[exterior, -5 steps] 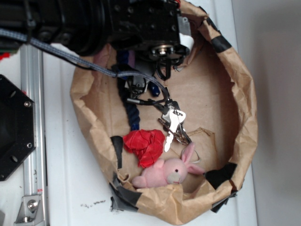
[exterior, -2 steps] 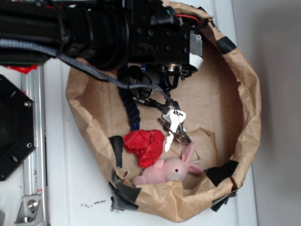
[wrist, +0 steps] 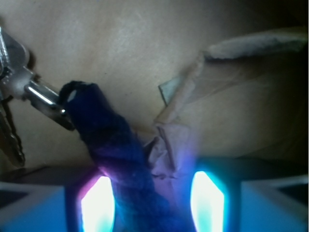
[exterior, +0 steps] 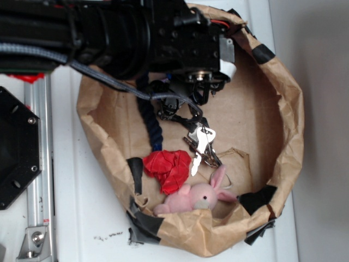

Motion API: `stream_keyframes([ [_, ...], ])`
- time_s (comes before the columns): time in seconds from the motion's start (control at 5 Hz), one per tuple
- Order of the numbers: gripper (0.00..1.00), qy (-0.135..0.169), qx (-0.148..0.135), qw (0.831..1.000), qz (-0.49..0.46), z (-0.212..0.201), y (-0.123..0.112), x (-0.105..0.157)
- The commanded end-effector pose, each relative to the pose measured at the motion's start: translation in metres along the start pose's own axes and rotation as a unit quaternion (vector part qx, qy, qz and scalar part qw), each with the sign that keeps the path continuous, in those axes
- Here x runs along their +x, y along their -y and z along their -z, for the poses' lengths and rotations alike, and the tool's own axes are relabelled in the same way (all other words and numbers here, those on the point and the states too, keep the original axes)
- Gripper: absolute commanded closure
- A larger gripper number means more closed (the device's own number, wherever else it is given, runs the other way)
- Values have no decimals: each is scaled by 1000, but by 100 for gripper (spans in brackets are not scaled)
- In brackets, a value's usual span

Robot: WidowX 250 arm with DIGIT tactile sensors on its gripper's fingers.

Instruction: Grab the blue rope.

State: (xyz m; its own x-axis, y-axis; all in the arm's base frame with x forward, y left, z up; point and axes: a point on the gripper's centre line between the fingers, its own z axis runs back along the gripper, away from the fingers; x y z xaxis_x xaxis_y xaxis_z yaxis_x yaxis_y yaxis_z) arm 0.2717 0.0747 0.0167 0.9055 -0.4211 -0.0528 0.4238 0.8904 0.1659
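Observation:
The blue rope (exterior: 151, 121) is a thick navy twisted cord lying in the left part of the brown paper bag (exterior: 283, 125); the arm covers its upper part. In the wrist view the blue rope (wrist: 113, 145) runs down between my two glowing pads, close against the left pad (wrist: 98, 205), with a gap to the right pad (wrist: 207, 200). My gripper (wrist: 153, 203) is open around it. From outside, my gripper (exterior: 199, 90) hangs low inside the bag, just above the key bunch (exterior: 199, 143).
Keys (wrist: 14, 84) lie beside the rope's end. A crumpled red cloth (exterior: 169, 166) and a pink plush bunny (exterior: 193, 199) sit at the bag's near side. A folded paper flap (wrist: 183, 116) lies right of the rope. Bag walls stand all around.
The arm has shifted right and lowered into the bag. The gripper now sits lower over the rope and keys. The objects have not moved.

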Motion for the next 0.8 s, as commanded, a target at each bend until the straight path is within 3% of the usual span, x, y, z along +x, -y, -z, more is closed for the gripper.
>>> stream_keyframes([
  [0.0, 100, 37, 12, 999, -19, -6, -14, 3],
  [0.2, 100, 40, 28, 998, -34, -14, -16, 3],
  [0.6, 100, 69, 25, 991, -113, -56, -29, 20],
])
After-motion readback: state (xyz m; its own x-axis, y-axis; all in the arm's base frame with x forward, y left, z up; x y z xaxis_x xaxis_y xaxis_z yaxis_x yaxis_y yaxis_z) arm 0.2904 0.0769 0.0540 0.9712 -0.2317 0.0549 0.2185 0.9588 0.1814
